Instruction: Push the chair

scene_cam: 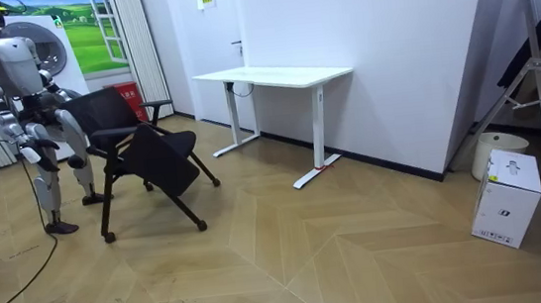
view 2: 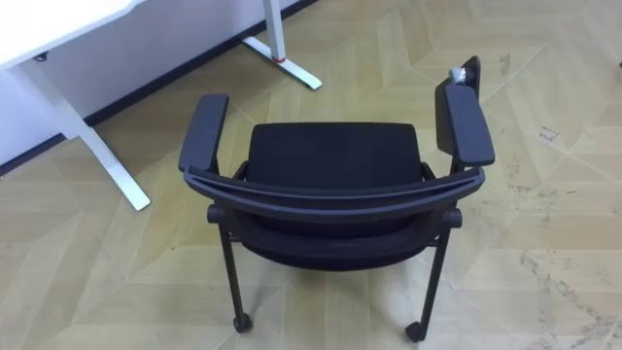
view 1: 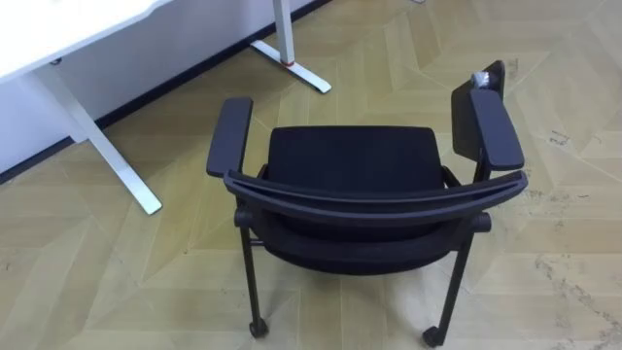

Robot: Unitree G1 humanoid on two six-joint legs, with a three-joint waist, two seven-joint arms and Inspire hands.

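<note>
In the room view the robot stands upright at the far left of the frame, directly behind the chair, facing its backrest. Its right hand hangs low in front of its hip, on the side nearer the camera. The left hand sits higher, close to the backrest. The right is open, but both are too small in view for me to tell whether the left hand's fingers are released or clenched, or whether either hand touches the chair.

The chair is black, with a curved backrest, and stands on the wooden floor. In the eye views it fills the centre, seen from above and behind. The backrest runs across the lower middle, the seat lies beyond it, and a padded armrest is on the left. A second armrest is on the right, with a dark flap standing just behind it. Small castors show at the bottom edge.

A white counter on white legs lies in the upper left of the eye views, apart from the chair. In the room view it stands against the white wall at centre.

Low at the right of the room view, a closed white box stands on the floor, its contents unseen. A pale round tub is just behind it, and its inside cannot be made out.
</note>
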